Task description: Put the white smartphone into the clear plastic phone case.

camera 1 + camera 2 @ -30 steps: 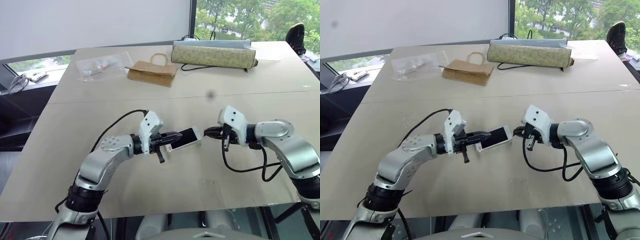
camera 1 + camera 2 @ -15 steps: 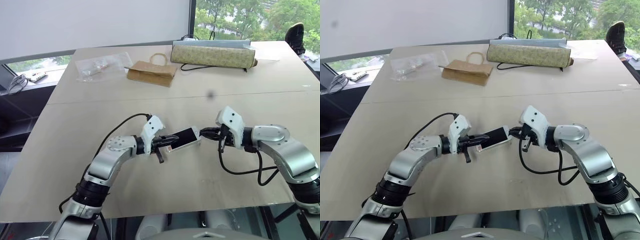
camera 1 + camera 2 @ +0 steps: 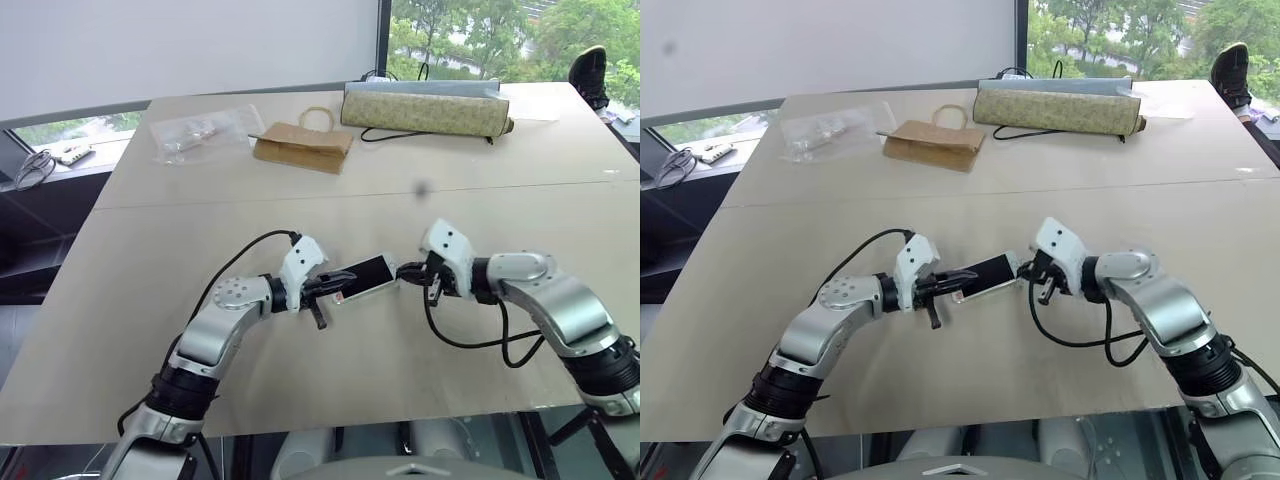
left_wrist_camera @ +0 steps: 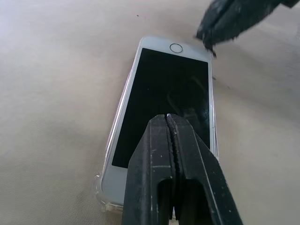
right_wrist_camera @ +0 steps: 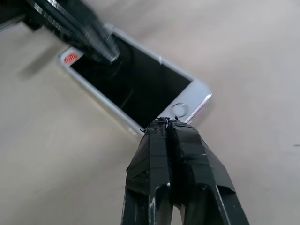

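The white smartphone [image 3: 366,275] lies face up on the table, black screen showing. It sits inside the clear plastic phone case [image 4: 100,189], whose glossy rim shows along its long edge and near corner. My left gripper [image 3: 341,280] is shut, and its tips rest on the screen [image 4: 164,89] toward the end away from the home button. My right gripper [image 3: 403,270] is also shut, with its tips at the home-button end [image 5: 180,108] of the phone. Neither gripper has anything between its fingers.
At the far side of the table lie a brown paper bag [image 3: 303,145], a crinkly clear bag [image 3: 205,132] with small items, and a long patterned pouch [image 3: 425,110] with a black cable. The table's front edge [image 3: 300,425] runs just under my arms.
My right gripper has moved left and down to the phone's home-button end. My left arm has sunk a little. The phone has stayed in place.
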You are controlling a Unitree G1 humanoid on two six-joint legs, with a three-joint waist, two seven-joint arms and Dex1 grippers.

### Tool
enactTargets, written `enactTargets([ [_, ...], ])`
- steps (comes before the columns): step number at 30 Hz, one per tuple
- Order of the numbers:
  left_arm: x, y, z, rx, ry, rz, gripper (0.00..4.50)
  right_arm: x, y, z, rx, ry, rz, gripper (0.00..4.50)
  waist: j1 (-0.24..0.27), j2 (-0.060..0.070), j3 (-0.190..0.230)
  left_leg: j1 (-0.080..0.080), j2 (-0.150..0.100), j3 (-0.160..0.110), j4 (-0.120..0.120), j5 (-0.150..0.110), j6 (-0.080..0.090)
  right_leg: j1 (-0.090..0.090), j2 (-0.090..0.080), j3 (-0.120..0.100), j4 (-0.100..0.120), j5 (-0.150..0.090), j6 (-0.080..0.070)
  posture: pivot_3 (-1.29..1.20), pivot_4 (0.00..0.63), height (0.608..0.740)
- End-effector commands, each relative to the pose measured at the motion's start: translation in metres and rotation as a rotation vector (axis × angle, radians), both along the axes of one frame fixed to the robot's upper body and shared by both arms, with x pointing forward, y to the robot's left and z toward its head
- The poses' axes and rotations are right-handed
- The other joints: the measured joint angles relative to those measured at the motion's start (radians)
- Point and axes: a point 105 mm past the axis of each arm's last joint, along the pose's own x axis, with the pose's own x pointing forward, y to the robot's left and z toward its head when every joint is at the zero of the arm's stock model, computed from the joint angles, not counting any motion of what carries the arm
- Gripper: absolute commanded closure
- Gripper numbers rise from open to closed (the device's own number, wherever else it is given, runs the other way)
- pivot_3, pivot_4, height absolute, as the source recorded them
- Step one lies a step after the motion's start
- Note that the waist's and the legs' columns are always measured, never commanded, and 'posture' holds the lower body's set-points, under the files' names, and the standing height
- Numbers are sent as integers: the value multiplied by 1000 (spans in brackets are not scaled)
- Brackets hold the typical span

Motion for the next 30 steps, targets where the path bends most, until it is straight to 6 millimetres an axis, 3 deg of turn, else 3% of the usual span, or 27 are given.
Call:
enactTargets([
  [1, -5, 7, -14, 46, 37, 11, 4473, 3, 5, 8, -3, -39, 24, 4500, 0, 0, 0, 0, 0, 0, 0, 0, 0, 0, 0, 0, 0, 0, 0, 0, 150, 740],
  [10, -4, 7, -16, 53, 28, 7, 4473, 7, 4, 1, -62, -16, 61, 4500, 0, 0, 0, 0, 0, 0, 0, 0, 0, 0, 0, 0, 0, 0, 0, 0, 150, 740],
  [30, -4, 9, -18, 73, 21, -5, 4473, 16, -10, -38, -321, 186, 121, 4500, 0, -2, -6, 5, 0, 0, 0, 0, 0, 4, 0, 0, 1, 0, 0, 0, 150, 740],
])
